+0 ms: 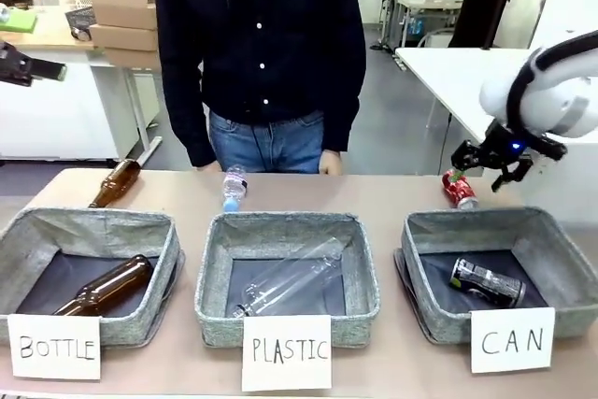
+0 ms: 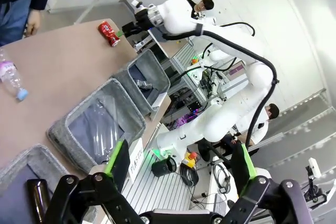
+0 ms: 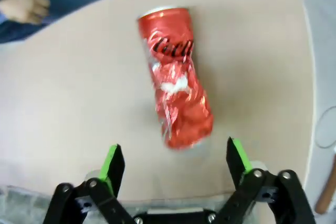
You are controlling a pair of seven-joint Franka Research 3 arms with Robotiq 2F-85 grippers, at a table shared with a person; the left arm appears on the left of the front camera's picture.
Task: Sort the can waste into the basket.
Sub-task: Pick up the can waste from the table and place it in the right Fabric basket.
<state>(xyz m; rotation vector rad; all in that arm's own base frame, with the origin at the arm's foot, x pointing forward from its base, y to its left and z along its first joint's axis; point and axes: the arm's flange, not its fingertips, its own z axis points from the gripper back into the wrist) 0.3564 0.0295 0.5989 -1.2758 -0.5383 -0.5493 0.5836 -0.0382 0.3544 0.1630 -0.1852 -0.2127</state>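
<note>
Right wrist view: the right gripper point(image 3: 175, 153) hangs low over the table point(image 3: 63, 129), fingers spread wide and empty, just short of the red can point(image 3: 176, 87). That dented can lies on its side, long axis running away from the gripper, silver-rimmed end farthest. From the front it sits just behind the CAN basket point(image 1: 563, 251), which holds the black can point(image 1: 486, 282). The left gripper point(image 2: 178, 156) is raised, also released.
</note>
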